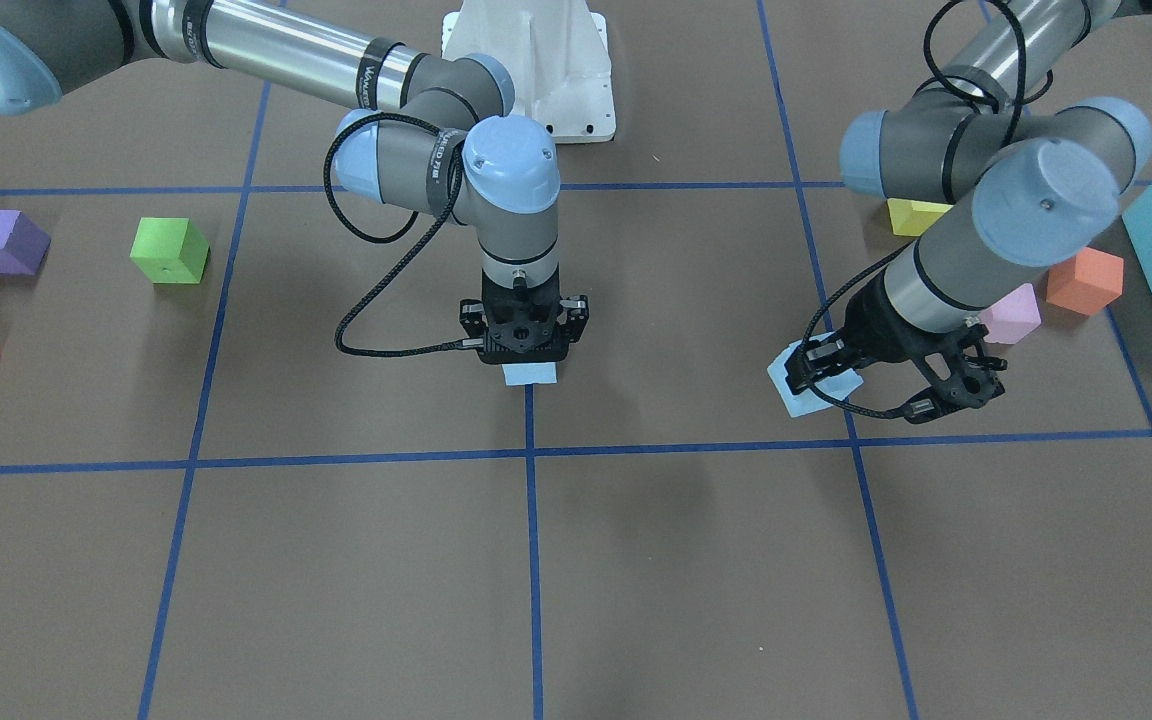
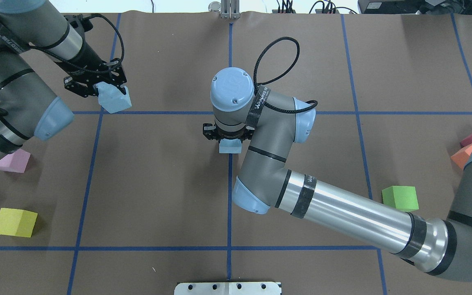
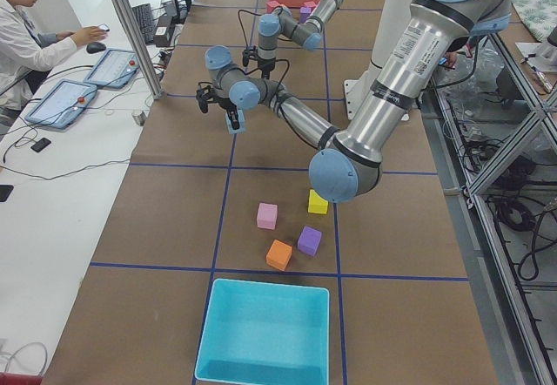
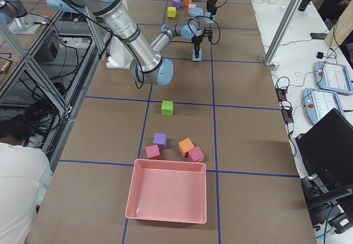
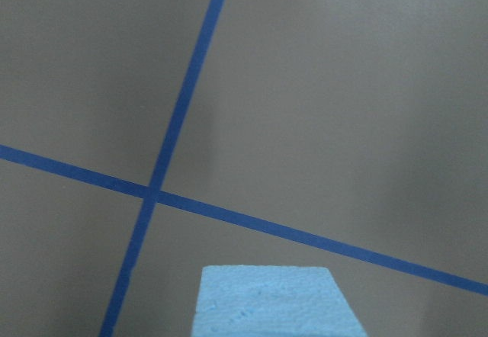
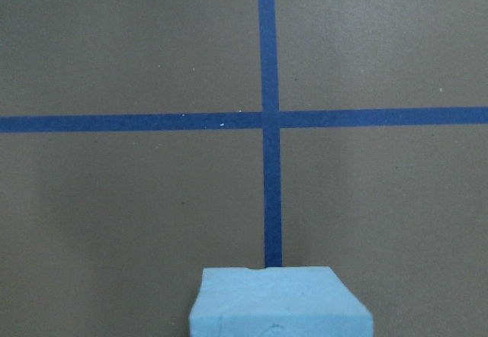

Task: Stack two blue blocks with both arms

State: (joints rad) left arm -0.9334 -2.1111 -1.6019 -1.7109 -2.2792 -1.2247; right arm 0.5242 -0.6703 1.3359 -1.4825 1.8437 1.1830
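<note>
**Two grippers, a blue block between the jaws of each.**
At upper left of the overhead view, the left gripper [image 2: 109, 87] clamped a tilted blue block [image 2: 117, 102]; at centre, the right gripper [image 2: 228, 136] stood closed on the other blue block [image 2: 230, 146].

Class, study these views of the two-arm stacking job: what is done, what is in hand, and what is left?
Done: both pickups look made, but nothing is stacked. In hand: the left gripper is shut on one blue block; the right gripper is shut on the other blue block over the central grid line. Left: the blocks are far apart, so one must be carried over and set on the other.
</note>
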